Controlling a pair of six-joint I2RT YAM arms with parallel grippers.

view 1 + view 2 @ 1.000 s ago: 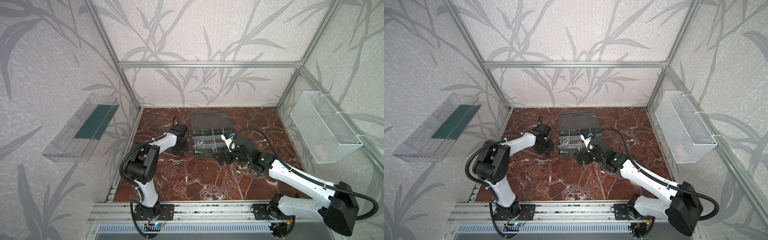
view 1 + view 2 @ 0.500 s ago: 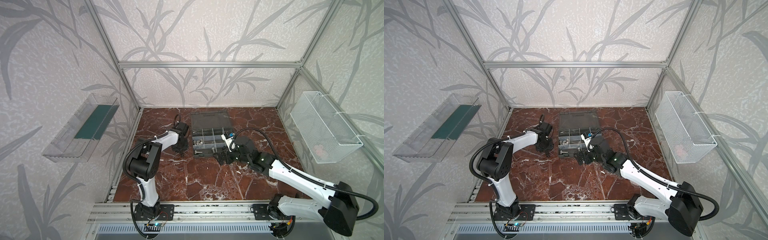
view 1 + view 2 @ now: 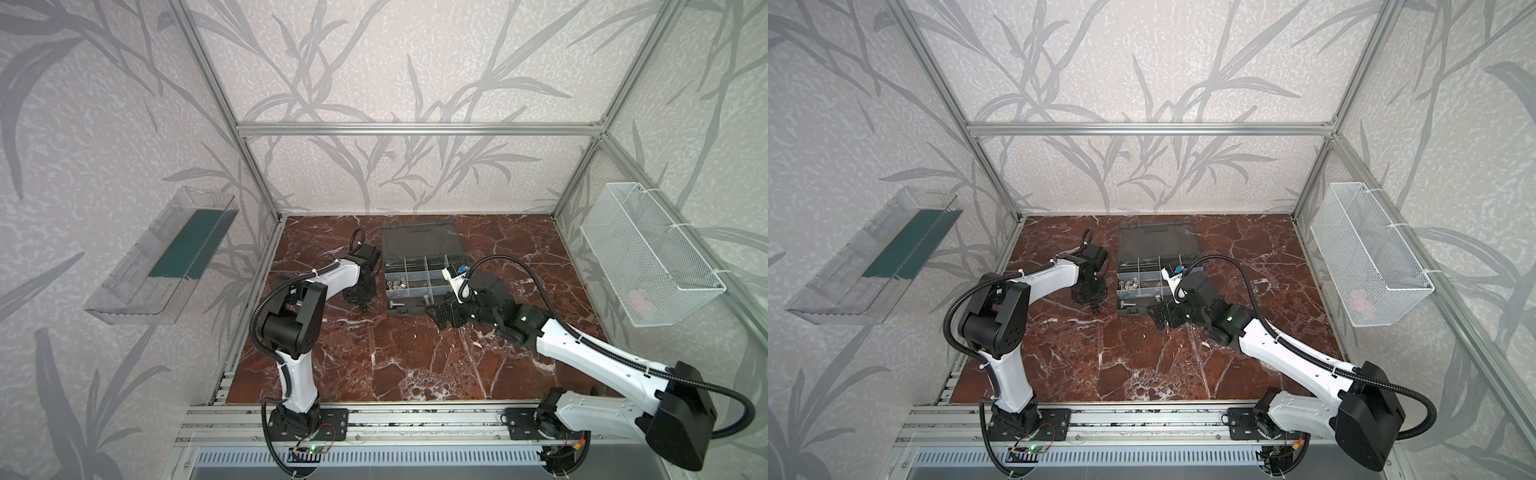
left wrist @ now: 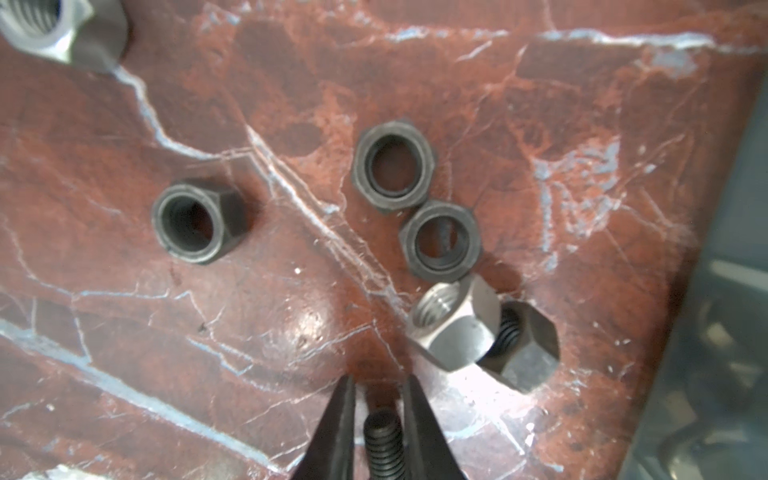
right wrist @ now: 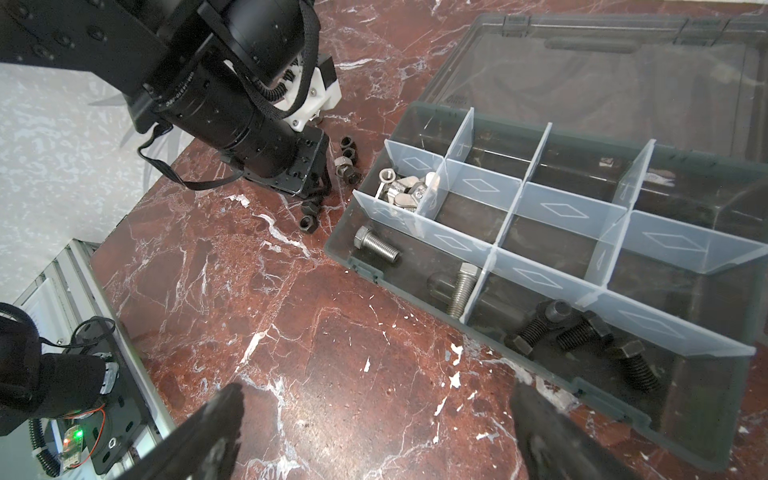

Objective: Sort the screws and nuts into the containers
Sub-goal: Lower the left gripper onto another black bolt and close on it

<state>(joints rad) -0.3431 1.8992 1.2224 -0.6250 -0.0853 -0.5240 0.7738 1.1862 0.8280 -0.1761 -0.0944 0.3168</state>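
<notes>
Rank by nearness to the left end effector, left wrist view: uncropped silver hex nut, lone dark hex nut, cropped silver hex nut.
1. Uncropped silver hex nut: beside black screw.
2. Lone dark hex nut: apart.
3. Cropped silver hex nut: beyond.

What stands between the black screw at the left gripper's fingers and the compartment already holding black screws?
Nothing visible blocks it. The lid lies open flat; only the case wall and one divider lie between the black screw and that compartment. The open right gripper hovers in front of the case.
</notes>
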